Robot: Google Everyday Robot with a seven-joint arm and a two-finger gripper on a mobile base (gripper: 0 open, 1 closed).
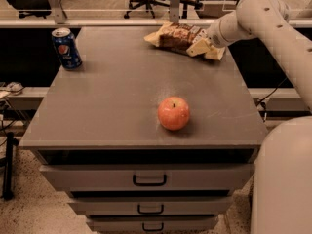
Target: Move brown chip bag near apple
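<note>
Brown chip bag point(176, 35): lies flat at the upper middle-right of the frame, on the far edge of the grey cabinet top point(112, 96), dark middle showing between pale ends.
Gripper point(207, 48): upper right of the frame, at the bag's right-hand pale end and overlapping it; I cannot tell whether it is clamped on the bag or only resting there.
Apple point(173, 113): upright, stem up, at lower centre, near the front edge and well apart from the bag.
Blue soda can point(66, 48): upper left, clear of the likely path.
Step in hand: probably securing the bag by its end before bringing it forward.
Doing it well: take the flat end seam rather than the puffy middle, and raise the bag enough that its free end does not drag.
Placement: set it down just beside the apple, on the side toward the top of the frame, without touching.
Risk: crinkly film may slip, and a dangling end could knock the apple toward the front edge.
</note>
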